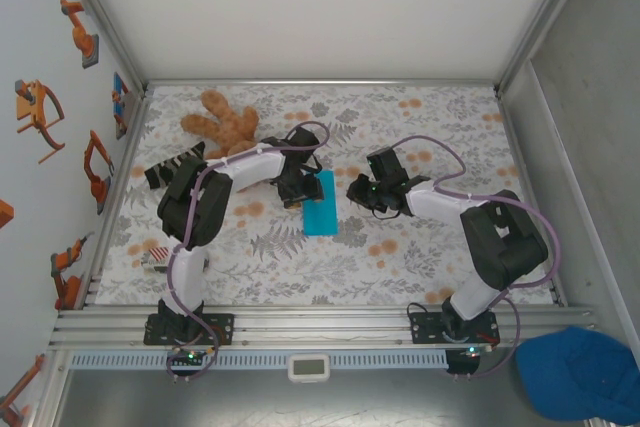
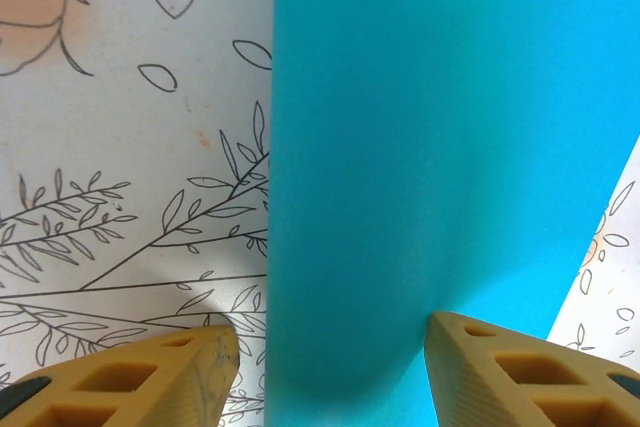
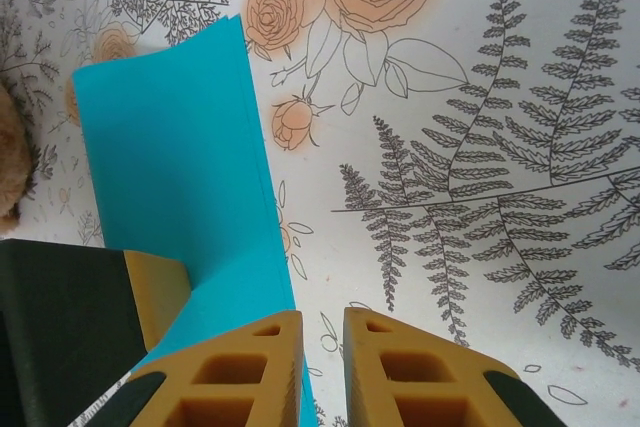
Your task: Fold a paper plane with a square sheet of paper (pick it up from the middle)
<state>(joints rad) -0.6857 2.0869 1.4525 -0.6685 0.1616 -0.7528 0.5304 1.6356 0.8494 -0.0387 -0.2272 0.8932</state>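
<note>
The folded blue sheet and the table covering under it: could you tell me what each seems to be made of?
The folded blue sheet looks like thin matte paper: flat even colour, a crisp straight fold edge, layered edges in the right wrist view. The table covering seems a smooth printed sheet, paper or vinyl, with drawn ferns and roses.

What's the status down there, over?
Left gripper open over folded sheet of paper. Right gripper nearly shut beside it, holding nothing. Nothing in the way.

Teddy bear (image 1: pixel 222 119) blocks far-left corner of surface (image 1: pixel 420 257). Folded square sheet of paper (image 1: pixel 321 205) lies mid-surface, left tool (image 1: pixel 293 190) touching its left edge, right tool (image 1: pixel 358 193) just beside its right. Near strip and far-right of surface open.
</note>
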